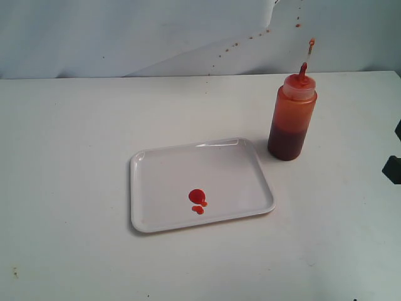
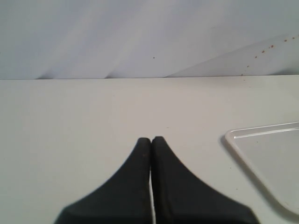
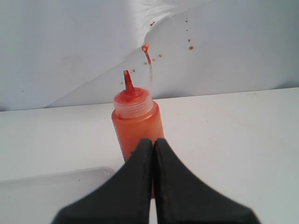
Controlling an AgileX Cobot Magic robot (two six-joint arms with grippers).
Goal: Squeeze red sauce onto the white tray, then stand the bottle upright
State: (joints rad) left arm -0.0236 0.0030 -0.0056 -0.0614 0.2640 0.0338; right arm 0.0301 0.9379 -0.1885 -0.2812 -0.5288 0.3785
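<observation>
The bottle (image 1: 292, 122) stands upright on the table just beyond the far right corner of the white tray (image 1: 163, 216); its red nozzle points up and the small cap hangs on its tether. A few blobs of red sauce (image 1: 197, 199) lie on the tray near its front middle. My right gripper (image 3: 153, 140) is shut and empty, with the bottle (image 3: 138, 121) a short way beyond its tips and a tray corner (image 3: 56, 184) beside it. My left gripper (image 2: 151, 139) is shut and empty over bare table, the tray's edge (image 2: 243, 151) off to one side.
A white backdrop (image 1: 156, 31) with red sauce specks rises behind the table's far edge. A dark part of the right arm (image 1: 393, 168) shows at the right border of the exterior view.
</observation>
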